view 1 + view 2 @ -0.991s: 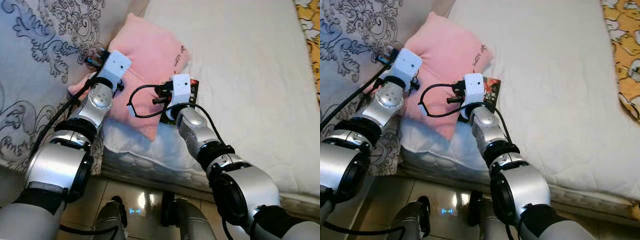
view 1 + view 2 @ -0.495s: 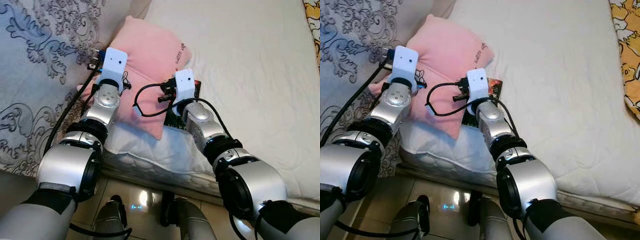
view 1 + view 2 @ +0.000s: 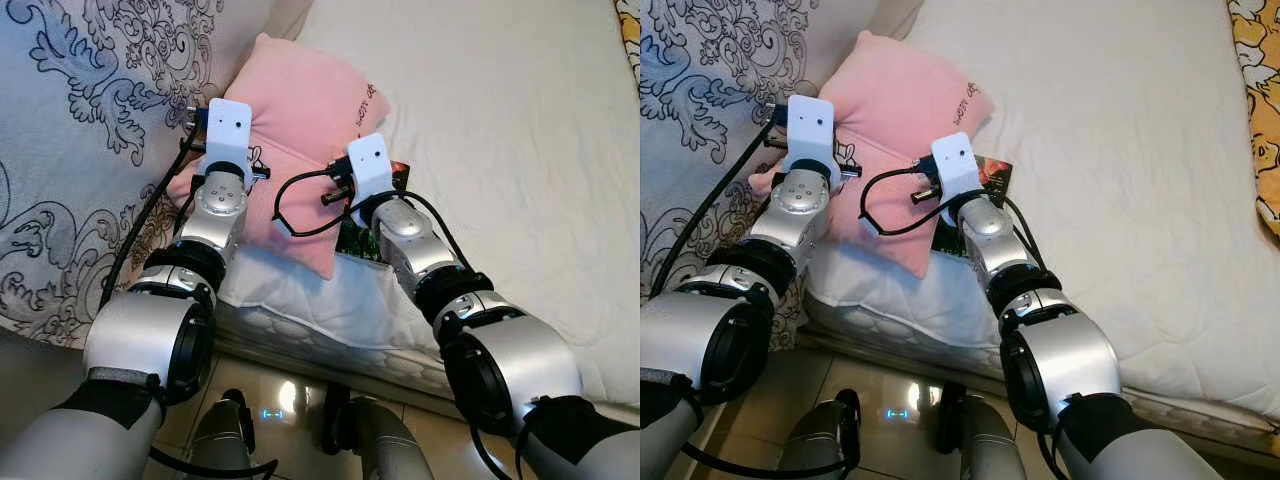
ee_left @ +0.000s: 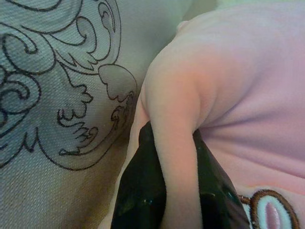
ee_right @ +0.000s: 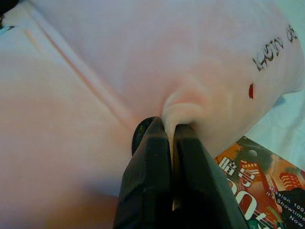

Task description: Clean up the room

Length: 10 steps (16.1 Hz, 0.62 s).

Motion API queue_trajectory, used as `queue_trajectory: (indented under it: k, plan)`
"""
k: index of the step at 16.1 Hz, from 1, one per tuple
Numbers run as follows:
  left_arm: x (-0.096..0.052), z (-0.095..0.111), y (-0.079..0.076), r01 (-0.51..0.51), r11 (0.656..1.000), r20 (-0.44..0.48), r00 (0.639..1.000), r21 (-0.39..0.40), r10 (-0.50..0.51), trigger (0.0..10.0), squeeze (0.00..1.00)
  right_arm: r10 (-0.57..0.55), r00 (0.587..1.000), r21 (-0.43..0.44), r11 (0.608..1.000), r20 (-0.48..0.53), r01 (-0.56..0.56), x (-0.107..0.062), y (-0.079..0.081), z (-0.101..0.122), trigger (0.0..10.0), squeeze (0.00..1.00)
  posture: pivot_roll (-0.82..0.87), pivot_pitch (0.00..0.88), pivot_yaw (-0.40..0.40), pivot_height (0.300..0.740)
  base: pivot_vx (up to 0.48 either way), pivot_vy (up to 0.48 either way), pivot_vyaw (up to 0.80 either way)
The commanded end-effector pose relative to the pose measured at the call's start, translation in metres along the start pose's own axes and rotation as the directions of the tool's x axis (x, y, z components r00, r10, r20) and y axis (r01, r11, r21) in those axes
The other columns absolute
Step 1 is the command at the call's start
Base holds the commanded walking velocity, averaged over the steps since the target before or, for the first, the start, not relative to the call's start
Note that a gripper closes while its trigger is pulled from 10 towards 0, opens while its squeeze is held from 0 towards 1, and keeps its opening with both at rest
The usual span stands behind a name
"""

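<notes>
A pink pillow [image 3: 300,110] with dark lettering lies at the near left corner of the white bed [image 3: 500,130], one corner pointing toward the mattress edge. My left gripper [image 4: 174,157] is shut on a thick fold of the pink pillow [image 4: 238,86] at its left side, beside the patterned cloth [image 4: 57,95]. My right gripper [image 5: 172,138] is shut on a small pinch of the pink pillow [image 5: 143,57] near its right edge. A colourful booklet [image 5: 257,181] lies on the bed under that edge, partly covered by the pillow.
Grey cloth [image 3: 90,150] with dark scroll patterns hangs to the left of the bed. A yellow printed blanket [image 3: 1255,100] lies at the bed's far right. Shiny tiled floor [image 3: 270,400] and my legs show below the mattress edge.
Both grippers have stayed shut on the pillow. The pillow has shifted slightly with the arms, and the booklet's corner shows more from under it. The camera has shifted a little.
</notes>
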<state>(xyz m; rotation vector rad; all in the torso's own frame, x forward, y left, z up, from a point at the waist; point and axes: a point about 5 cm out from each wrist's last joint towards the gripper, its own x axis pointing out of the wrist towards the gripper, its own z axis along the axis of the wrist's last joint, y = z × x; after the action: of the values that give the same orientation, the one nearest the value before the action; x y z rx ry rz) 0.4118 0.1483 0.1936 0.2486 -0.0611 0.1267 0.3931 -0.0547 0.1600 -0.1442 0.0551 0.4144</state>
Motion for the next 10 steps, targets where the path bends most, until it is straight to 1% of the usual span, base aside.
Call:
queue_trajectory:
  k: [1,2,3,4,5,6,8,10]
  plan:
    - [-0.001,-0.008,0.015,-0.074,0.997,-0.023,0.997,0.031,0.075,10.0,1.00,-0.112,0.988,0.015,0.993,-0.106,0.114,-0.011,-0.027,-0.024,10.0,1.00,0.04,0.247,-0.123,0.740,0.000,0.000,0.00]
    - [-0.001,-0.008,0.016,-0.079,0.994,-0.010,0.997,0.072,0.080,10.0,1.00,-0.113,0.988,0.015,0.993,-0.105,0.115,-0.011,-0.027,-0.024,10.0,1.00,0.04,0.247,-0.123,0.740,0.000,0.000,0.00]
    - [0.000,-0.006,0.019,-0.094,0.985,0.015,0.996,0.147,0.093,10.0,1.00,-0.117,0.988,0.014,0.993,-0.100,0.119,-0.010,-0.026,-0.023,10.0,1.00,0.04,0.250,-0.123,0.740,0.000,0.000,0.00]
    - [0.000,-0.005,0.021,-0.104,0.976,0.033,0.994,0.192,0.100,10.0,1.00,-0.122,0.988,0.014,0.992,-0.094,0.124,-0.010,-0.026,-0.022,10.0,1.00,0.04,0.249,-0.121,0.740,0.000,0.000,0.00]
    - [0.000,-0.003,0.023,-0.115,0.970,0.051,0.993,0.213,0.107,10.0,1.00,-0.126,0.988,0.019,0.992,-0.092,0.129,-0.010,-0.027,-0.021,10.0,1.00,0.05,0.249,-0.120,0.740,0.000,0.000,0.00]
    - [0.001,0.000,0.025,-0.132,0.967,0.073,0.990,0.218,0.118,10.0,1.00,-0.129,0.988,0.014,0.991,-0.083,0.130,-0.010,-0.028,-0.020,10.0,1.00,0.05,0.249,-0.122,0.740,0.000,0.000,0.00]
    - [0.002,0.008,0.027,-0.151,0.969,0.109,0.985,0.197,0.131,10.0,1.00,-0.137,0.990,0.005,0.991,-0.044,0.137,-0.009,-0.030,-0.013,10.0,1.00,0.06,0.243,-0.123,0.740,0.000,0.000,0.00]
    - [0.000,0.027,0.018,-0.142,0.979,0.231,0.967,0.144,0.107,10.0,1.00,-0.155,0.985,-0.025,0.987,0.080,0.158,-0.010,-0.039,0.004,10.0,1.00,0.05,0.220,-0.127,0.740,0.000,0.000,0.00]
